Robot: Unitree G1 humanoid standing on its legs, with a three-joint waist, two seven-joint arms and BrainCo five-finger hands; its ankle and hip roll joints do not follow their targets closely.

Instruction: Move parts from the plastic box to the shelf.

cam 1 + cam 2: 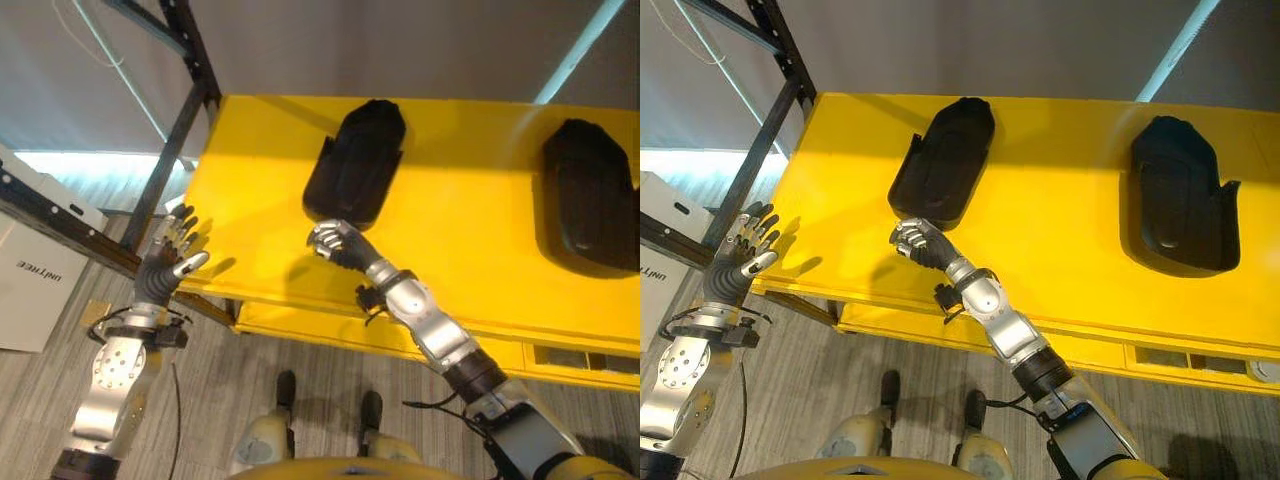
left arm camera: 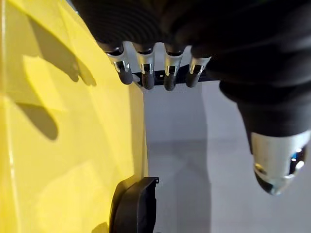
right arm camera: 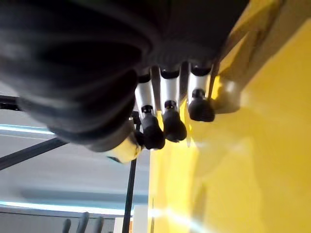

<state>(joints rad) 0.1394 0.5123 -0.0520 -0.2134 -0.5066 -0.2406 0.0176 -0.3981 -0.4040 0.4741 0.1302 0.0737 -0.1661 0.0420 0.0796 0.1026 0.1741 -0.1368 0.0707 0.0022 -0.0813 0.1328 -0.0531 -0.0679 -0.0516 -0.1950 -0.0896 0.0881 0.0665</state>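
1. On the yellow shelf (image 1: pixel 470 230) lie two black parts. One part (image 1: pixel 355 165) sits left of the middle, lengthwise from near to far; the second part (image 1: pixel 590 195) lies well apart from it at the right.
2. Just near of the left part, the right hand (image 1: pixel 335 243) is over the shelf, close to that part's near end. Whether it touches the part I cannot tell.
3. The right hand's fingers (image 3: pixel 170 124) are curled inward toward the palm and hold nothing — its wrist view shows dark tips bent over bare yellow surface.
4. At the shelf's left near corner the left hand (image 1: pixel 172 250) is raised off the edge, fingers (image 2: pixel 146 73) straight and spread, thumb apart — wide open and empty.
5. In the left wrist view the straight fingers point along the shelf's edge, with a black part lying on the yellow surface farther along.
6. A dark metal frame post (image 1: pixel 170 150) runs diagonally past the shelf's left side, behind the left hand.
7. A white box (image 1: pixel 35 270) stands at the far left, beside and below the shelf, on the grey striped floor (image 1: pixel 210 380).
8. Below the shelf's near edge a lower yellow rail (image 1: pixel 330 330) runs left to right.
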